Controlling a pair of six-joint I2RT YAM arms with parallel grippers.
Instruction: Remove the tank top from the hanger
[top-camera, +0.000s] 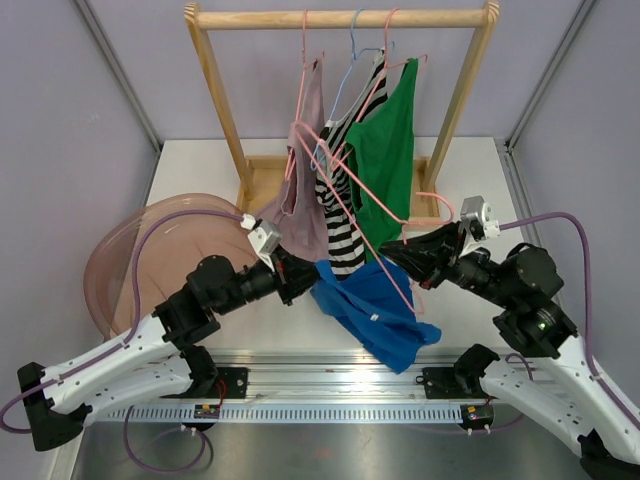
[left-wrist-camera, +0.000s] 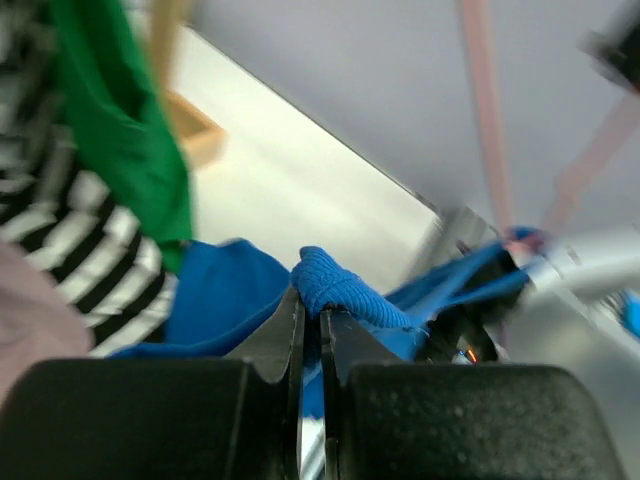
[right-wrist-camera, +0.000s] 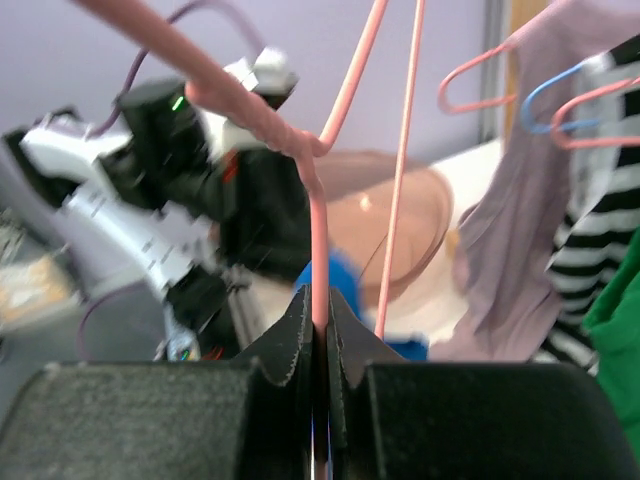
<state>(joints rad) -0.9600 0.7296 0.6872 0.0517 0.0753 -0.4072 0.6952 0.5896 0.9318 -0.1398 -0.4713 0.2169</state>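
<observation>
- Left gripper (left-wrist-camera: 310, 318) is pinching blue tank top (left-wrist-camera: 345, 290) fold, lower centre of frame.
- Right gripper (right-wrist-camera: 318, 310) is clamping pink hanger (right-wrist-camera: 318, 240) wire, lower centre.

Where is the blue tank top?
Overhead view, low centre: the blue tank top is pinched by the left claw, just below the striped top.

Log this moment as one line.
left hand: shut on blue ribbed tank top | right hand: shut on pink wire hanger | removal: unclear
</observation>
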